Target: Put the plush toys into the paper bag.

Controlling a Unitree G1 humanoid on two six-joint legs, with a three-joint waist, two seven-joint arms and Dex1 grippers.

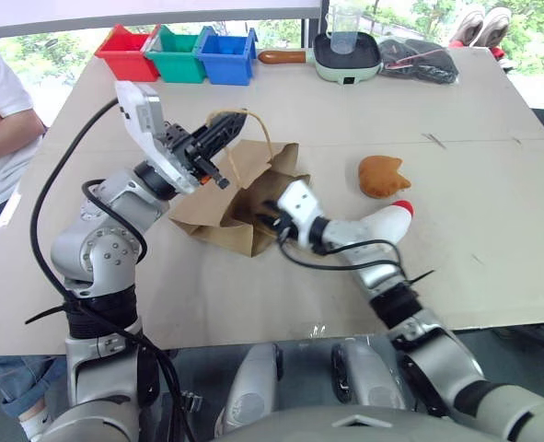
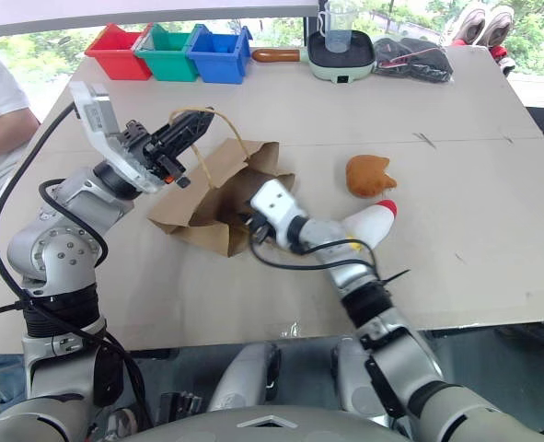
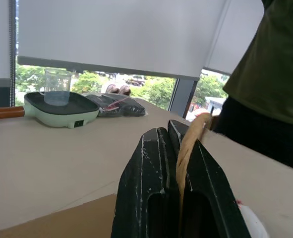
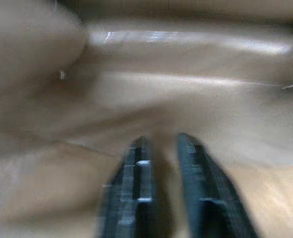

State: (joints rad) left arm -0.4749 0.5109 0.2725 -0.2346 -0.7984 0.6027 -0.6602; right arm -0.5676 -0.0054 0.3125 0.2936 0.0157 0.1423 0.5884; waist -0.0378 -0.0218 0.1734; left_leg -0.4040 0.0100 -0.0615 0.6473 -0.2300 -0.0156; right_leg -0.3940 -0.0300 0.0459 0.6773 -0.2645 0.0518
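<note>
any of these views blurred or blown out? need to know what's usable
Right wrist view: smeared by motion blur, the fingers soft against brown paper. Left wrist view: sharp on the left gripper pinching the bag handle, windows bright behind. Left eye view: sharp, evenly lit; paper bag and orange-brown toy clear, windows washed out.

The paper bag point(image 1: 239, 198) lies near the middle of the table point(image 1: 492, 239), its mouth held up by a cord handle point(image 1: 253, 124) pinched in the left gripper point(image 1: 224, 129). The right gripper point(image 1: 270, 219) fills part of that mouth, fingers slightly apart. The orange-brown plush toy point(image 1: 383, 176) sits just beyond the right forearm, a white plush toy with a red end right beside it. The colored bins point(image 1: 178, 52), frying pan point(image 1: 345, 57) and black pouch point(image 1: 419, 60) line the far edge.
</note>
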